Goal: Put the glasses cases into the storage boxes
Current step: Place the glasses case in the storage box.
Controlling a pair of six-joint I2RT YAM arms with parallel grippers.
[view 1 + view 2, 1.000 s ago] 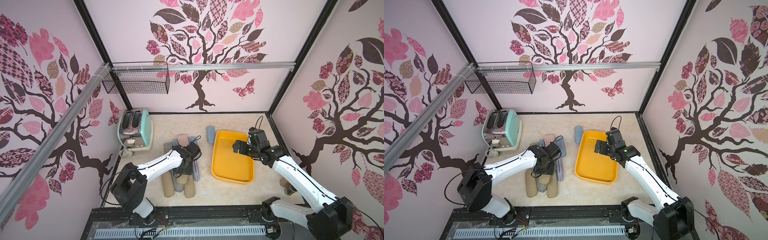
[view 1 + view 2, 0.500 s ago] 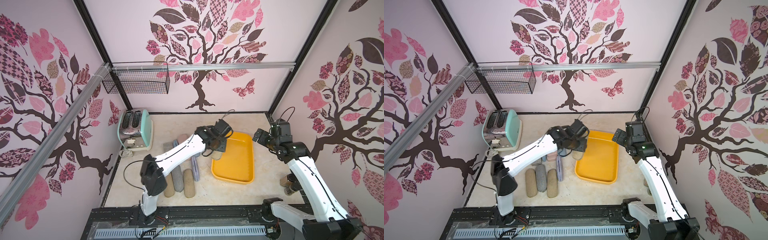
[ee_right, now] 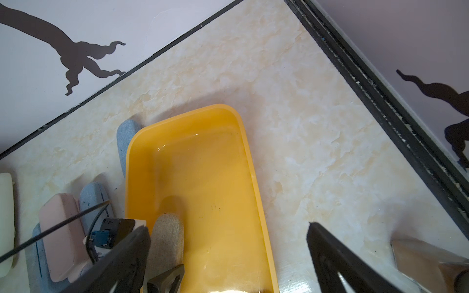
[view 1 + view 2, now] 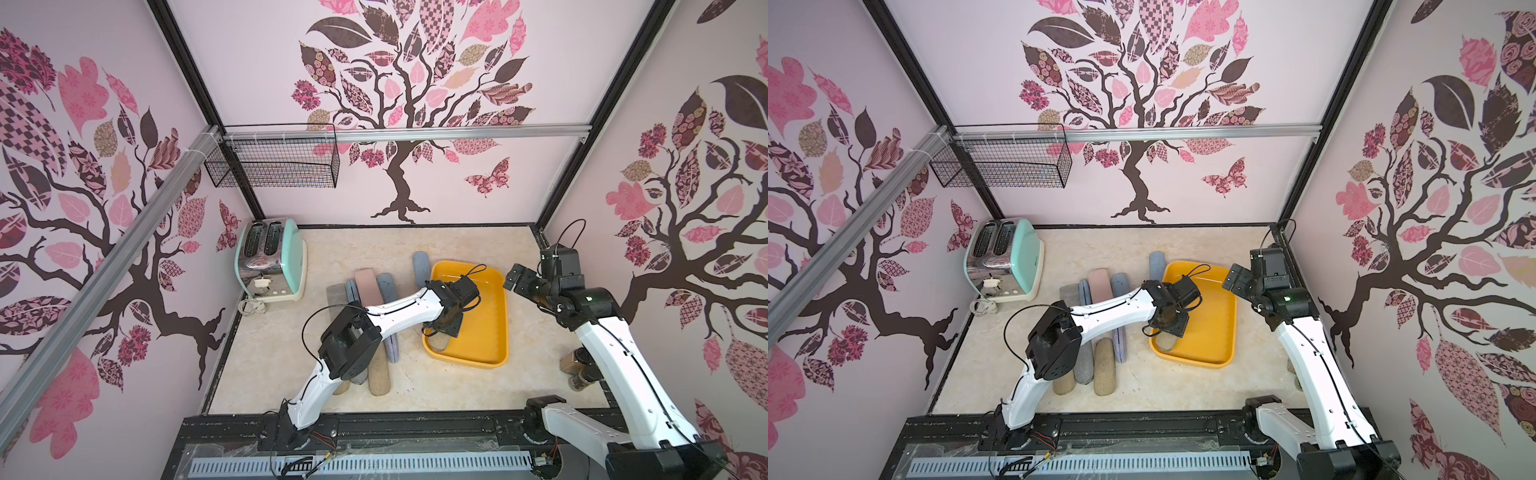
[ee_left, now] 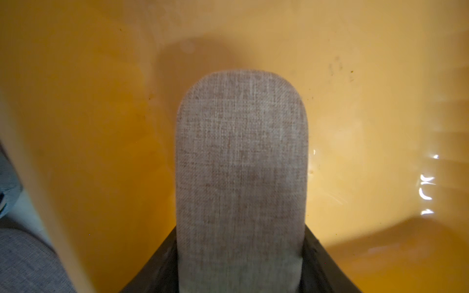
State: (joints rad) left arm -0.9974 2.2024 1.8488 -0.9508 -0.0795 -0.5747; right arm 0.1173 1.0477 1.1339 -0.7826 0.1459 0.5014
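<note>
The storage box, a yellow-orange tub, stands right of centre. My left gripper reaches into its near left part, shut on a tan fabric glasses case that lies low over the tub floor. The right wrist view shows that case at the tub's left wall. My right gripper hangs open and empty above the tub's far right corner. Several more cases lie left of the tub: pink, blue, grey, tan.
A mint toaster stands at the back left with its plug on the table. A black wire basket hangs on the wall rail above it. Two jars stand by the right wall behind my right arm.
My left arm has swung from the pile of cases to the tub, carrying the tan case down inside it. My right arm has drawn back from over the tub toward the right wall.
</note>
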